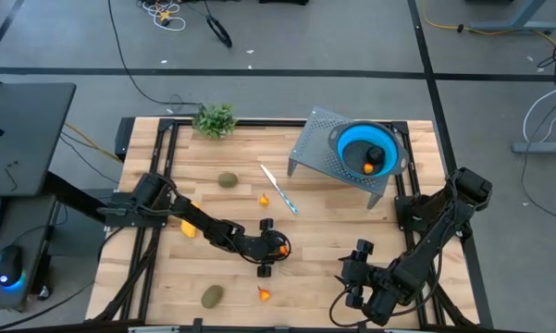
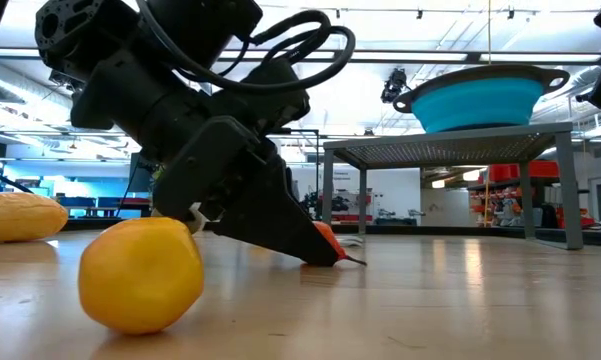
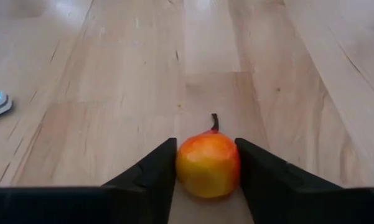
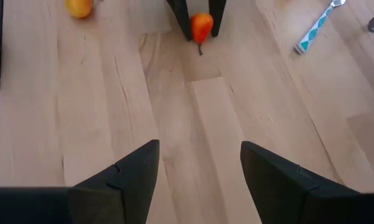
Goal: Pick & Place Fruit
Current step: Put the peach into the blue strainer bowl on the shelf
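Observation:
My left gripper is at the table's middle, shut on a tiny orange-red fruit that has a dark stem. My right gripper is open and touches nothing; it hovers over bare wood right of the table's middle, toward the near edge. Two olive-brown ovals lie on the table. Two more tiny orange pieces lie there too. The yellow fruit lies half hidden under my left arm. Another orange piece sits in the blue bowl. My left gripper pinches the tiny orange-red fruit by its two sides between the two fingers. The fingers slant down from the table's left. The fruit's stem points away from the gripper. The fruit sits low at the tabletop, seemingly resting on it.
The blue bowl stands on a grey perforated stand at the far right. A blue-handled knife lies in front of the stand, and a green sprig at the far edge. Bare wood lies between the two grippers.

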Robot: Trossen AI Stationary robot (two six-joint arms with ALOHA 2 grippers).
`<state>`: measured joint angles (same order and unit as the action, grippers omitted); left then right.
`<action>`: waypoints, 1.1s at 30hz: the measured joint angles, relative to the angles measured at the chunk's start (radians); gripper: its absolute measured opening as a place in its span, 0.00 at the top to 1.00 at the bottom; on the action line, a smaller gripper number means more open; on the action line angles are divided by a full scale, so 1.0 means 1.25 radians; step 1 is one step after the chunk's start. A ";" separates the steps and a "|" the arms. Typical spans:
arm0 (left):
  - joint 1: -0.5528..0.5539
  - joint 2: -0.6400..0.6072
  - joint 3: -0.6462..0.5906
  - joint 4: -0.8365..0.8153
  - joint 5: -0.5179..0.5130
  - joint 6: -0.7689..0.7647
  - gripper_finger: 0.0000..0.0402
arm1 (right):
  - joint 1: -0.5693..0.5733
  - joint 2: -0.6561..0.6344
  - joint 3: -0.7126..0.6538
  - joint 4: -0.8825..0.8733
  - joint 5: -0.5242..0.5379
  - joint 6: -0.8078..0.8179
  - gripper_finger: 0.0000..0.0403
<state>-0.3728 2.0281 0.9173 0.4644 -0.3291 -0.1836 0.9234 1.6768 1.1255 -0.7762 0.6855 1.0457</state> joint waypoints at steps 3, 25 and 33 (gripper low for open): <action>0.000 0.000 0.000 0.005 0.000 0.011 0.65 | 0.000 0.000 0.000 0.021 0.032 -0.033 0.41; -0.141 0.001 0.216 0.014 -0.460 0.680 0.63 | -0.008 0.000 0.000 0.170 0.215 -0.054 0.41; -0.173 0.001 0.272 0.016 -0.538 0.858 0.63 | -0.041 0.000 0.000 0.330 0.253 -0.163 0.41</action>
<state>-0.5890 2.0293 1.2573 0.4844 -1.0015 0.8894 0.8724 1.6768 1.1255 -0.3634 1.0021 0.8418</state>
